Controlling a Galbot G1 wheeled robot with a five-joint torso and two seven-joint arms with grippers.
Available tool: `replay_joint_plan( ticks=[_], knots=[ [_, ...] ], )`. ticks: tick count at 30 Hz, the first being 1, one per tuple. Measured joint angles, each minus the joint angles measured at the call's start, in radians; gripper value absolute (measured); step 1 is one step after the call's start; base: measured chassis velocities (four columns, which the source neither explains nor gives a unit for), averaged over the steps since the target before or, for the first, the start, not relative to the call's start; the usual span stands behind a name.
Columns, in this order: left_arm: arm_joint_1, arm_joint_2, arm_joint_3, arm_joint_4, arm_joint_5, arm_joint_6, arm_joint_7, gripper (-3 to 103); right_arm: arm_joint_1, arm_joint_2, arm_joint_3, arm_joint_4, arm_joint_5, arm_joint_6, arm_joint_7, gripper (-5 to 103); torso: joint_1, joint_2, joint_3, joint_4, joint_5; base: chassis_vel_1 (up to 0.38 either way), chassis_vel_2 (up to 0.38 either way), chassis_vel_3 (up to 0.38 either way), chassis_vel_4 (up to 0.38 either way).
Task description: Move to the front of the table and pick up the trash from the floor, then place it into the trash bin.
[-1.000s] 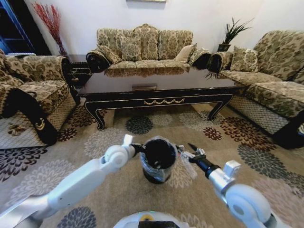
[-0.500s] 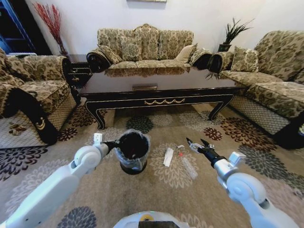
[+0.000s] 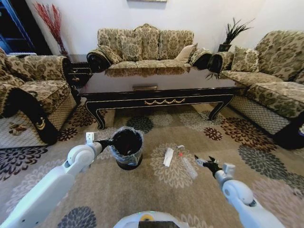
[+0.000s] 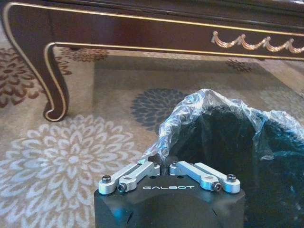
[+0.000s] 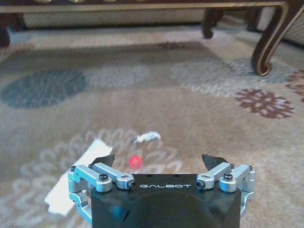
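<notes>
The black trash bin with its crinkled liner is on the floor in front of the table. My left gripper is shut on the bin's rim and liner; its fingertips are pinched together there. The trash lies to the right of the bin: a white wrapper, a clear bottle with a red cap, and a small crumpled bit. My right gripper is open just right of the bottle, low over the carpet. The red cap shows between its fingers and the wrapper beside them.
Patterned sofas stand at the left, behind the table and at the right. A dark side table is at the back left. The table's curved legs stand on the carpet ahead.
My left arm has carried the bin from the centre to the left. My right gripper has drawn back and down, closer to the bottle. The wrapper, once hidden by the bin, now shows.
</notes>
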Motion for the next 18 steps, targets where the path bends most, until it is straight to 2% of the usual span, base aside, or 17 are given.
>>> replay_joint_plan(
  ticks=[8, 18],
  knots=[
    [0.046, -0.015, -0.029, -0.031, 0.001, -0.001, -0.012, 4, 0.068, -0.029, -0.123, -0.142, -0.055, 0.010, -0.014, 100, 0.000, 0.000, 0.000, -0.0005, 0.0000, 0.000, 0.000, 0.000, 0.000],
    [0.069, -0.016, -0.031, -0.053, 0.004, -0.002, -0.031, 4, 0.165, -0.024, -0.256, -0.269, -0.058, 0.003, -0.022, 100, 0.000, 0.000, 0.000, -0.0005, 0.0001, 0.000, 0.000, 0.000, 0.000]
  ],
)
